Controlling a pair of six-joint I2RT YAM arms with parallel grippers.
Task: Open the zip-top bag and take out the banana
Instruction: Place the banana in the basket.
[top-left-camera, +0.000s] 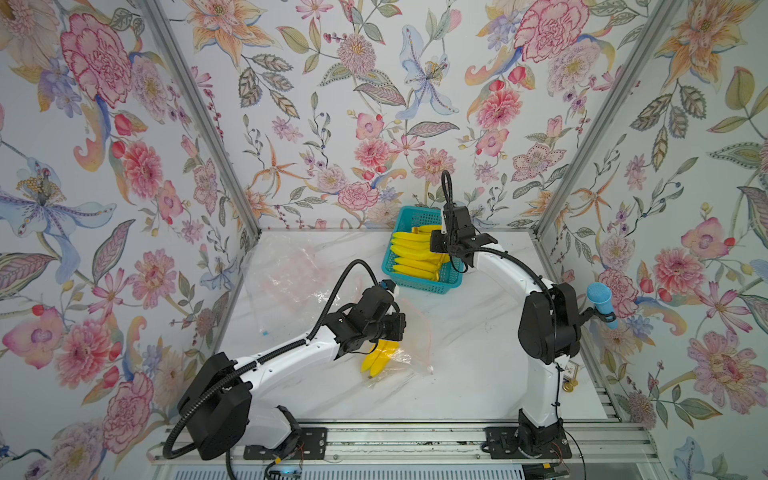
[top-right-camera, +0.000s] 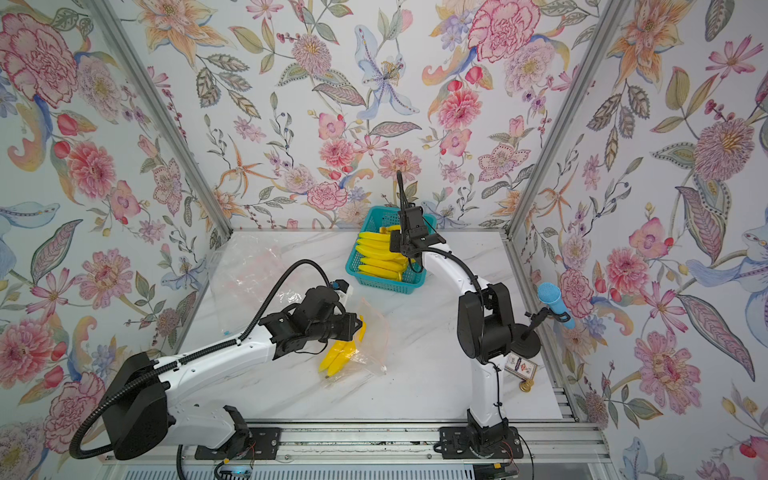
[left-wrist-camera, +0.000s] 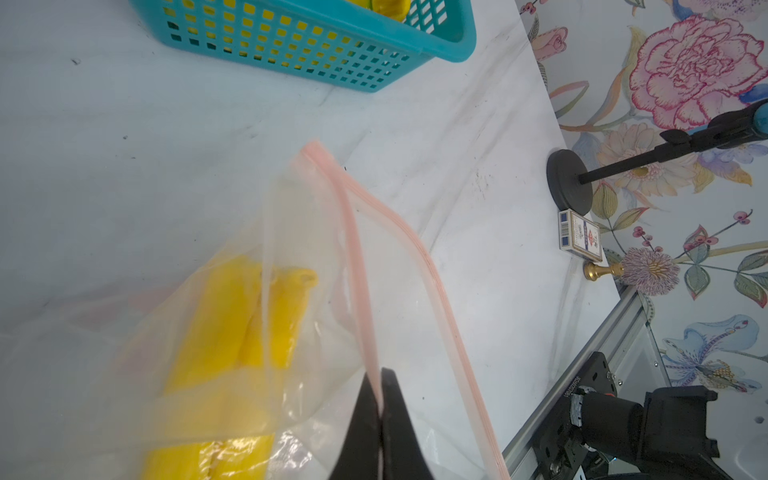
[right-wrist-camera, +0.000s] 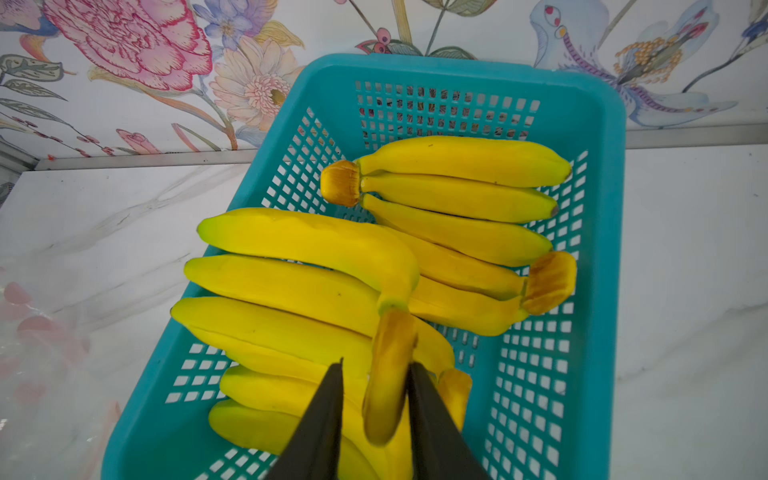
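The clear zip-top bag (top-left-camera: 409, 353) lies near the front middle of the white table, with a yellow banana bunch (top-left-camera: 376, 359) inside it. My left gripper (left-wrist-camera: 380, 374) is shut on one pink zip strip (left-wrist-camera: 357, 257). The other strip stands apart from it, so the bag's mouth gapes. In the left wrist view the banana (left-wrist-camera: 232, 332) shows through the plastic. My right gripper (right-wrist-camera: 376, 365) hangs over the teal basket (right-wrist-camera: 602, 208), open. The brown stem of another banana bunch (right-wrist-camera: 388, 365) sits between its fingers, with a gap on one side.
The teal basket (top-left-camera: 428, 286) at the back middle holds several banana bunches. Empty clear bags (top-left-camera: 286, 266) lie at the back left. A blue microphone (top-left-camera: 600, 305) on a black stand, a card box (top-right-camera: 520, 368) and a brass piece (left-wrist-camera: 598, 272) stand along the right edge.
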